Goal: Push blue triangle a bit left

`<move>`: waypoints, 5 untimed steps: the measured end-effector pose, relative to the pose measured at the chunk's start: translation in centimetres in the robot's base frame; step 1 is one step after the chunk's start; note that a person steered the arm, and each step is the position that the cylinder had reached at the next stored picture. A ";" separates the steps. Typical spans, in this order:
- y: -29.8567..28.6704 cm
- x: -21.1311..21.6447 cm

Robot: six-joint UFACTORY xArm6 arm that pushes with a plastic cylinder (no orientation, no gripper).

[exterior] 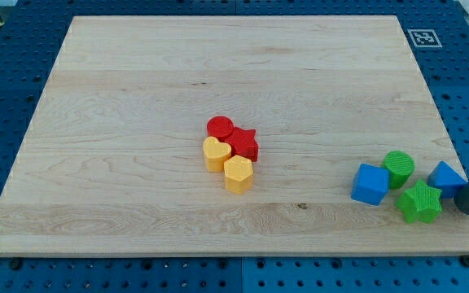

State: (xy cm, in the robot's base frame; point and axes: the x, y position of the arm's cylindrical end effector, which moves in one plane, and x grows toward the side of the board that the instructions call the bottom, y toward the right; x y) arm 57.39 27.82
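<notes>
The blue triangle sits near the wooden board's right edge, low in the view. My tip is just right of and below it, close to the triangle's lower right side; whether they touch I cannot tell. A green round block lies left of the triangle, a green star below and left of it, and a blue cube further left.
A cluster stands at the board's middle: a red round block, a red star, a yellow heart and a yellow hexagon. The wooden board lies on a blue perforated table; a marker tag sits off its top right corner.
</notes>
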 end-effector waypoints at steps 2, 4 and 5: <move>0.2 -2.0; 0.1 -0.9; 0.1 1.1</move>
State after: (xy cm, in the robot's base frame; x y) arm 58.51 27.96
